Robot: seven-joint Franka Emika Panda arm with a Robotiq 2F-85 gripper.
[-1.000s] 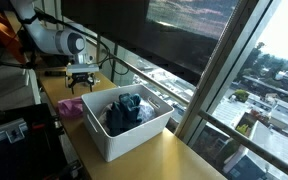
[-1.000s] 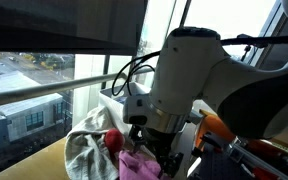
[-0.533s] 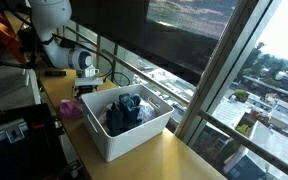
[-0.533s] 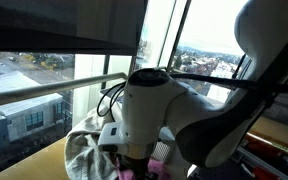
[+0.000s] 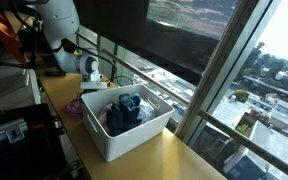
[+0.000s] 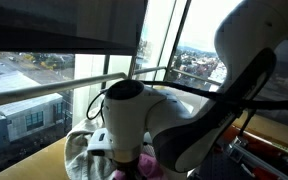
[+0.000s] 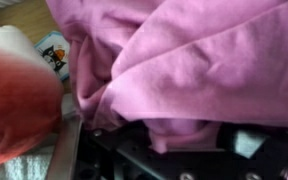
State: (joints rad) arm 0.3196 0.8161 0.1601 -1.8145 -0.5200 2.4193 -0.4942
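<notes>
likely grasp step: hand (image 7: 174, 152) down on pink cloth (image 7: 184, 60), can't tell if jaws closed. cloth on table (image 5: 184, 162), frame left of bin (image 5: 134, 142). next needs firm pinch before lift.

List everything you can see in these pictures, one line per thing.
table: one, wooden, along the window
bin: one, white, on the table
clothes: a pile, dark, inside the bin
pink cloth: one, pink, on the table beside the bin
towel: one, whitish, beside the pink cloth
red object: one, red, blurred, next to the pink cloth
arm: one, white, bent over the pink cloth
hand: one, black, against the pink cloth; jaws hidden
</notes>
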